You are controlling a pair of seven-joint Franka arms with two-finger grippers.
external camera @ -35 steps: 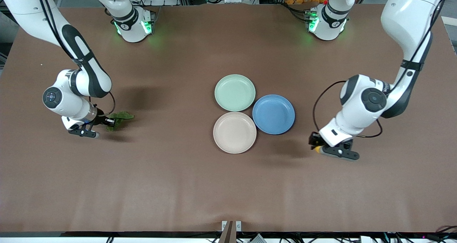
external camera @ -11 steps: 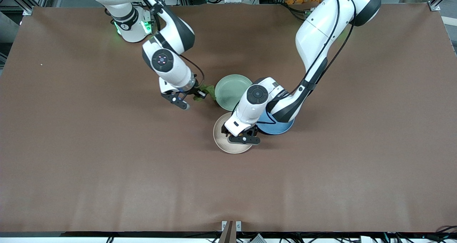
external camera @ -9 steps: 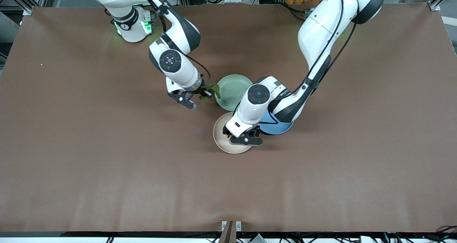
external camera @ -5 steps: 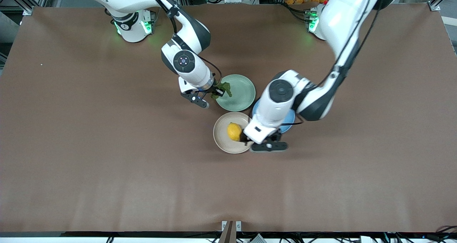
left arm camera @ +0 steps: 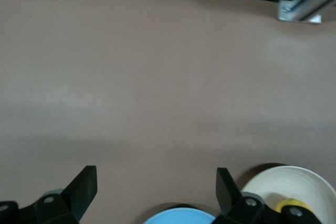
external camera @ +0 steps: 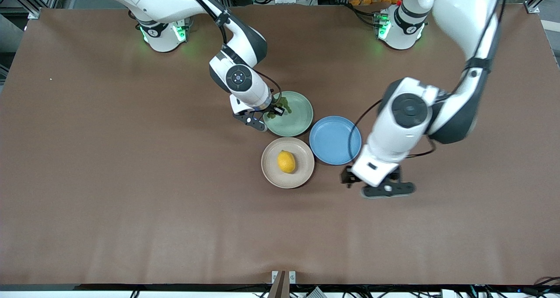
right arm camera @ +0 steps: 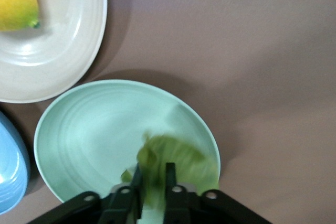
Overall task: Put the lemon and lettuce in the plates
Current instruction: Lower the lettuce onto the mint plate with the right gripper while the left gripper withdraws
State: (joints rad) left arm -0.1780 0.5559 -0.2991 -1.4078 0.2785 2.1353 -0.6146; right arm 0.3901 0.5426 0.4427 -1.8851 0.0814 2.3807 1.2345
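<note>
The small oval yellow lemon (external camera: 286,161) lies in the round beige-cream plate (external camera: 269,172). The right end effector (right arm camera: 153,182), opening to release the crinkled dark green lettuce leaf (right arm camera: 176,163), hangs over the nine o'clock rim of the pale mint plate (external camera: 302,118). Released this near the rim, the leaf could drape onto the brown desk (external camera: 131,201). The left end effector (left arm camera: 156,192), fingers spread and empty, sits over bare desk at four o'clock of the round blue plate (external camera: 334,139). The right wrist view shows the fingers on the leaf; the front view shows the whole layout.
</note>
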